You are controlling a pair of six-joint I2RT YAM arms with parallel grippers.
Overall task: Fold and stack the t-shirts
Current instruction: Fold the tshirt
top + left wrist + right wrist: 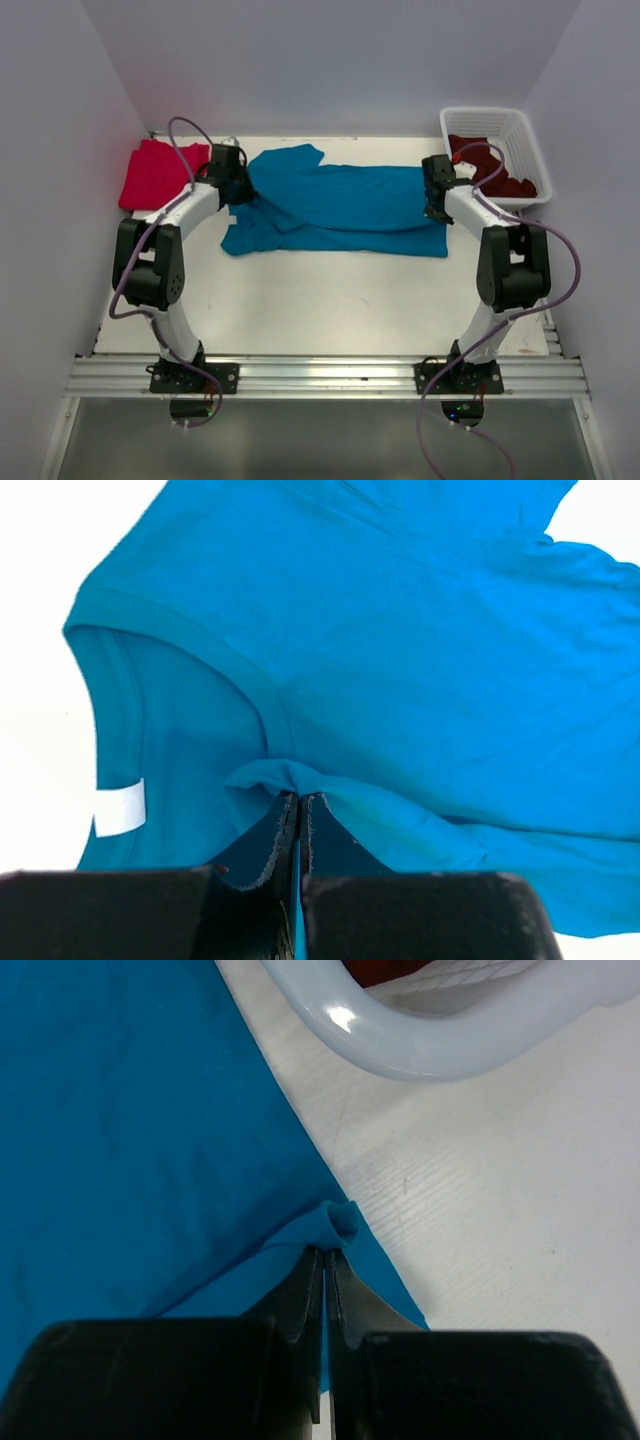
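Pinching teal t-shirt | left end effector clamped near collar | right end effector clamped on cloth edge

Spread t-shirt: flat across the table, left to right, nearer its far edge.
Folded t-shirt: far-left corner, just left of the spread one.
Basket: far-right corner.
Heaped t-shirts: inside the basket.

No readable text, brand or number in any view. Only label: small white tag inside the collar of the teal t-shirt; it looks blank.
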